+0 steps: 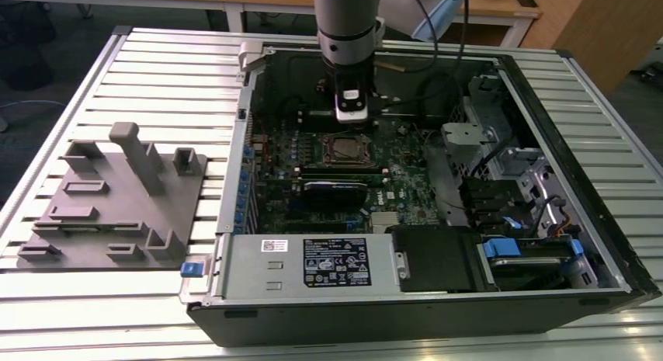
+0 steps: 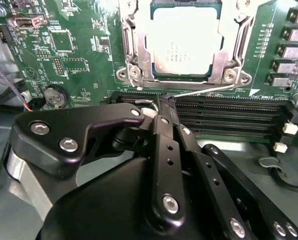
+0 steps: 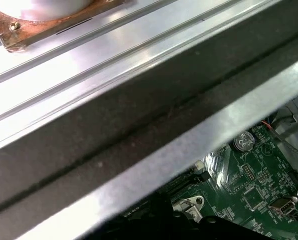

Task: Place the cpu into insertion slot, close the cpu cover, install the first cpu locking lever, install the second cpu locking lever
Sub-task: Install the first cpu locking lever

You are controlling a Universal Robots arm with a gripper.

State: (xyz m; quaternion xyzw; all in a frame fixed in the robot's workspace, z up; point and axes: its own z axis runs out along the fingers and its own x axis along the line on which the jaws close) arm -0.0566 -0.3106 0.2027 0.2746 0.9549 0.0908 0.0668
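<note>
In the second wrist view the cpu (image 2: 186, 42) lies flat in the insertion slot (image 2: 138, 75), silver top up. The cpu cover (image 2: 235, 47) is folded down around it as a metal frame. A thin wire locking lever (image 2: 209, 89) runs along the socket's near edge. My gripper (image 2: 165, 102) is shut, its black fingertips together and right at the free end of that lever; whether they touch it I cannot tell. In the exterior view the gripper (image 1: 350, 120) hangs just behind the insertion slot (image 1: 325, 150), inside the open computer case.
Long black memory slots (image 2: 229, 107) lie between the gripper and the socket. A coin battery (image 2: 54, 96) sits on the green board. A labelled grey power supply (image 1: 310, 262) and drive bays (image 1: 529, 252) fill the case front. A grey fixture block (image 1: 109, 206) stands on the slatted table.
</note>
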